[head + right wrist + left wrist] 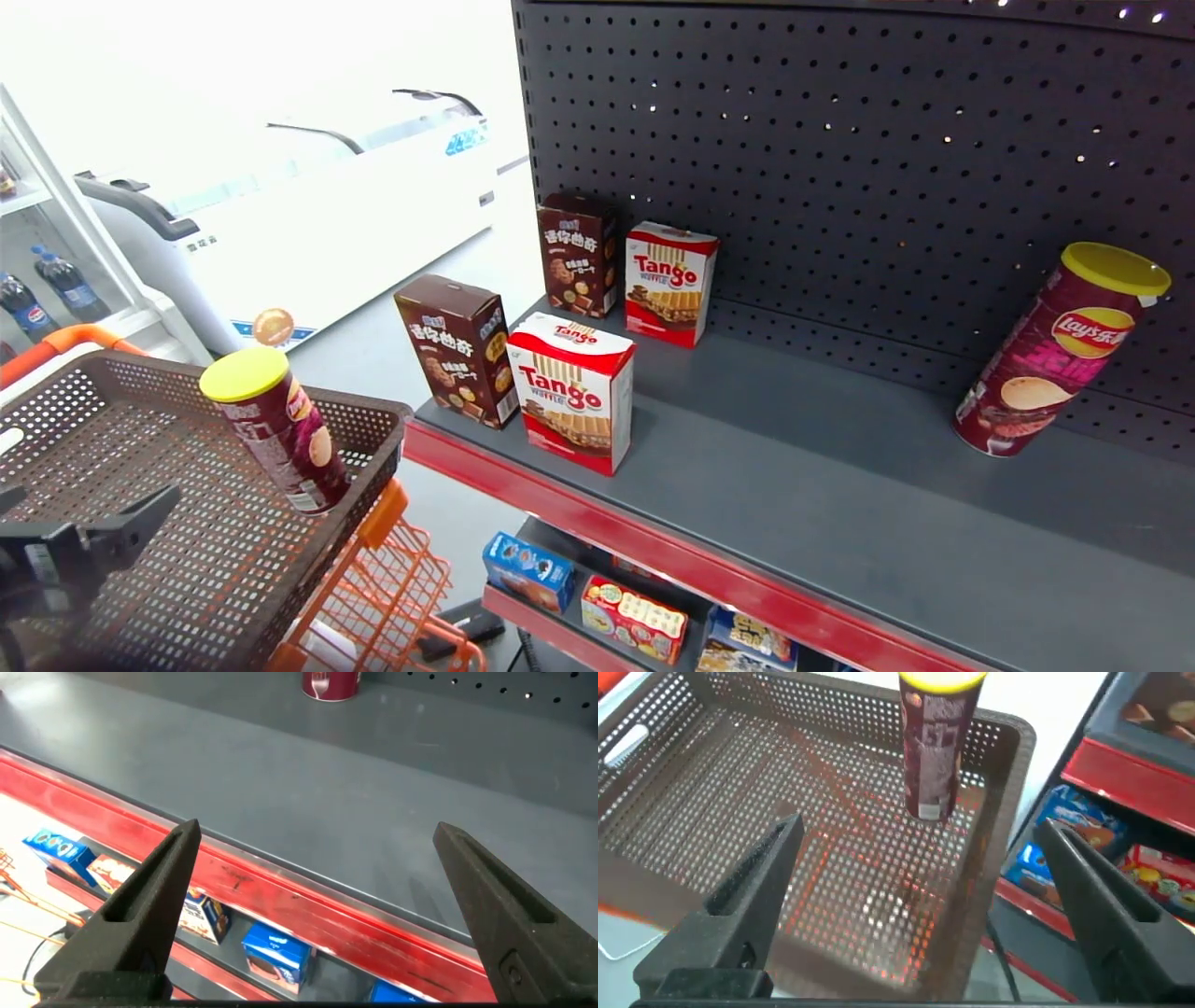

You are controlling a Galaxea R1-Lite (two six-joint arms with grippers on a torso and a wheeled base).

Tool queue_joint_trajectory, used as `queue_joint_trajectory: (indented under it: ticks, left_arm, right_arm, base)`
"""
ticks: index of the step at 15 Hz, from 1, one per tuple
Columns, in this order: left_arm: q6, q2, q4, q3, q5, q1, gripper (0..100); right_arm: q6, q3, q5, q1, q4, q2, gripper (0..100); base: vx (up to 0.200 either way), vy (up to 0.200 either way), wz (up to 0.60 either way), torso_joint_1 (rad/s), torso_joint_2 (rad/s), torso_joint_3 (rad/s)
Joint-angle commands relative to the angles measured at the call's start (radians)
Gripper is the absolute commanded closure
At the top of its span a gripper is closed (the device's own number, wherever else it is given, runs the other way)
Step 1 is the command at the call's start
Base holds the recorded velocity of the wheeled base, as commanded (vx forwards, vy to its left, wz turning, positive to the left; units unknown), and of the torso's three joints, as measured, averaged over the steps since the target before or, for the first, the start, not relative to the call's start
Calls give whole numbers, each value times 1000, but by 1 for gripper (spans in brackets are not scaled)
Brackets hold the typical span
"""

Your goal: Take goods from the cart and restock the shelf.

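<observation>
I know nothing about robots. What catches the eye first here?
A yellow-lidded chip can stands in the cart basket at the left; a second can stands on the grey shelf at the right, by the pegboard. Four snack boxes stand at the shelf's left end.

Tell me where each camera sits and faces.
Head: on the head, looking down at basket and shelf; left gripper lower left.
Left wrist: above the basket, facing the chips can; open left gripper.
Right wrist: before the shelf, facing its red edge; open right gripper.
Shared: head and left wrist show that can.
</observation>
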Motion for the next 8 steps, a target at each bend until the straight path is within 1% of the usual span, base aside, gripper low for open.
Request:
queue_joint_trajectory:
  ticks: [1,5,7,8]
  left_arm:
    - [22,331,-215,6,0,2,0]
    - [21,523,-483,28,1,-15,0]
    - [22,618,-604,43,1,-9,0]
    - [22,686,-707,57,1,-8,0]
  right_arm:
    - [0,0,2,0,0,0,0]
    - [0,-1,0,0,0,0,0]
    - [0,0,0,0,0,0,0]
    - [0,0,0,0,0,0,0]
  base:
    - [0,0,0,0,0,0]
    - [0,0,0,0,0,0]
    - [0,0,0,0,0,0]
    - [0,0,0,0,0,0]
